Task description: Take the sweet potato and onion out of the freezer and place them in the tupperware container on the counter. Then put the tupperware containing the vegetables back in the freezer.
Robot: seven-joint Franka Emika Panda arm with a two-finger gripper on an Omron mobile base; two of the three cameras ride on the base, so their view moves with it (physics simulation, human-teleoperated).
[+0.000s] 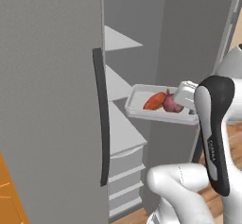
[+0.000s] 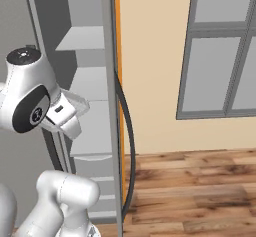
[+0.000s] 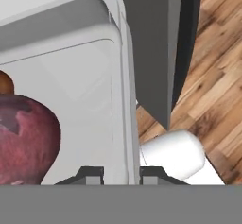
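Gripper (image 3: 121, 173): dark finger tips pinch the rim of the shallow light grey tupperware tray (image 1: 140, 98).
Tray: held in the air before the open tall grey freezer (image 1: 47, 100).
Contents: elongated orange-red sweet potato (image 1: 155, 101) touching round purplish-red onion (image 1: 172, 103).

Wooden plank floor (image 2: 200, 191) lies below a cream wall (image 2: 150, 71) holding a grey-framed window (image 2: 220, 51).
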